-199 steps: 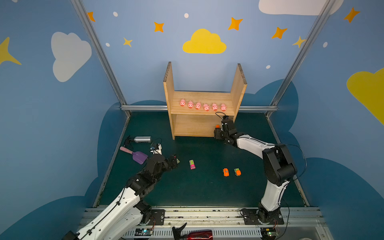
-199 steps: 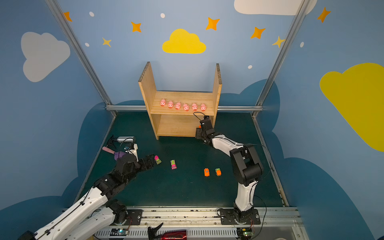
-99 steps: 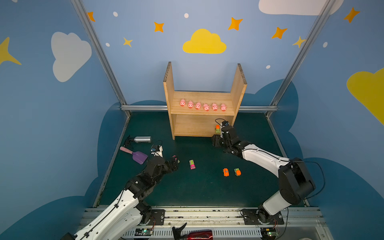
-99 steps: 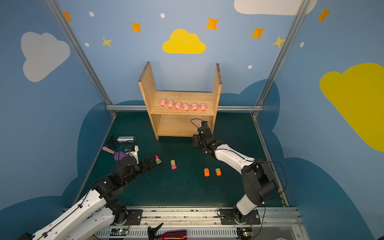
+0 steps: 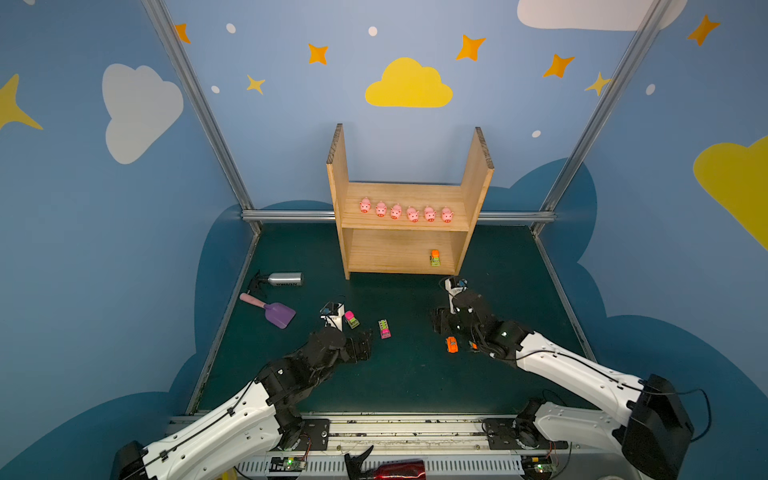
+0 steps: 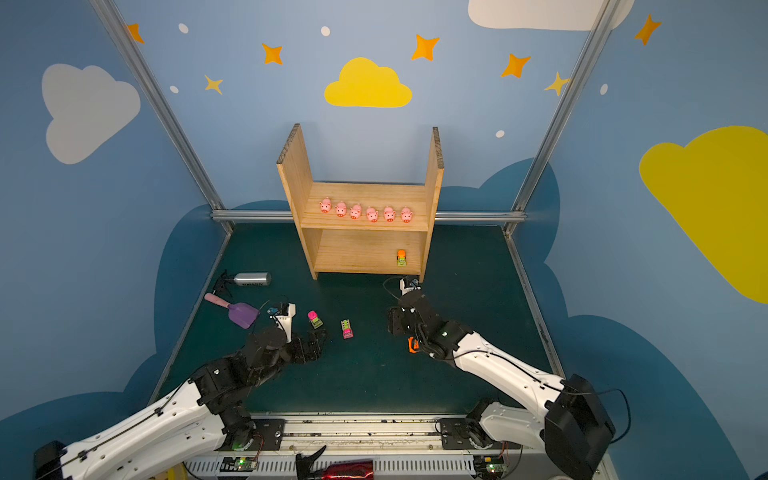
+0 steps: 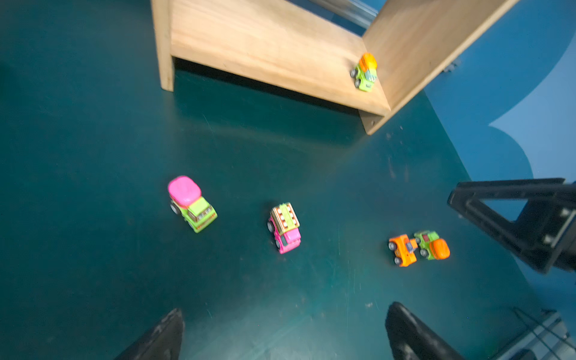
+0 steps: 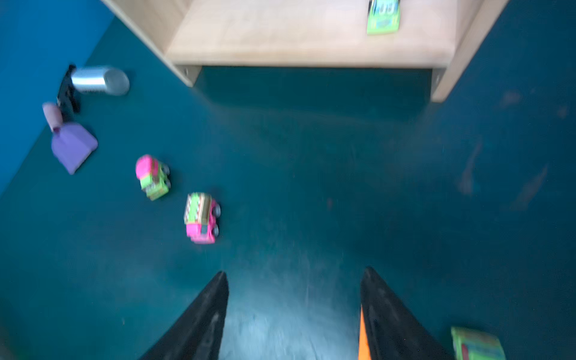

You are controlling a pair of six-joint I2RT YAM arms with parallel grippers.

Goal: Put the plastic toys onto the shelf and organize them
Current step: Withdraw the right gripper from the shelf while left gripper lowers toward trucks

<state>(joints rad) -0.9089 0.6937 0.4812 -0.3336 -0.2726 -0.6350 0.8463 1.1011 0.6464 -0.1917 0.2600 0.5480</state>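
Pigs [image 5: 395, 212] on upper board of shelf [image 5: 338, 187], one vehicle [image 5: 434, 258] on lower board, four vehicles [image 5: 385, 328] on table [image 5: 399, 382] before it

Even bright light; wrist views motion-blurred, top views sharp w/ wide-angle bend.

A dark green desk [image 5: 407, 386] fills the floor of a blue-walled booth. Near its left edge 1 silver bottle [image 5: 286, 279] lies on its side, black cap toward the left wall. Just in front of it lies 1 purple scoop [image 5: 280, 314], with its pink handle pointing back toward the cap. The back wall bears 1 yellow cloud [image 5: 408, 85] among orange stars. 2 aluminium posts [image 5: 195, 104] rise at the back corners. A red object [image 5: 399, 471] sits below the front rail, partly cut off.
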